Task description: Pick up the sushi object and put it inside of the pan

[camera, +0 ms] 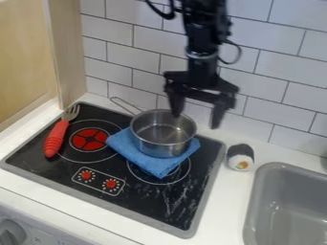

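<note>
The gripper (197, 112) hangs near the pan (161, 147), fingers wide apart. The sushi (240, 156) sits between the stove (150, 198) and sink (253, 206).

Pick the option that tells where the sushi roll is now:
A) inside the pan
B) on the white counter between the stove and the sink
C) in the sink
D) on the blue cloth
B: the sushi roll sits on the white counter, between the black stove and the gray sink.
</note>
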Motion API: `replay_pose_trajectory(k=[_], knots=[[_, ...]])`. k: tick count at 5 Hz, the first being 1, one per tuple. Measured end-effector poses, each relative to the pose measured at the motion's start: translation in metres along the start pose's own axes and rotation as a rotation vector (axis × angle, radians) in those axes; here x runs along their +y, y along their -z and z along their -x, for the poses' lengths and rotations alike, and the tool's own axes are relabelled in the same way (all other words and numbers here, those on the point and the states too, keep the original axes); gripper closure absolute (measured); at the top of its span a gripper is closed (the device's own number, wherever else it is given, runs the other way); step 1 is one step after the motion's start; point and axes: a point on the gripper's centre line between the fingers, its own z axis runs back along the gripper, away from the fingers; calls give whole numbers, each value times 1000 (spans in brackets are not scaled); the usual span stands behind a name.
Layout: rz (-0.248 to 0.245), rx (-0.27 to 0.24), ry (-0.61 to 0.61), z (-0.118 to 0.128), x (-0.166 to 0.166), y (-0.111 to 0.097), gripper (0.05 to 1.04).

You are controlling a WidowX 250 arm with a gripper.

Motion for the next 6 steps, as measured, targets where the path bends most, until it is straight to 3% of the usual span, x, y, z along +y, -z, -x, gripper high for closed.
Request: replay_pose_trajectory(k=[2,5,6], knots=[[11,30,146,-7,-50,16,84],[0,136,189,-8,-61,56,125],[-15,147,202,-14,-61,61,390]])
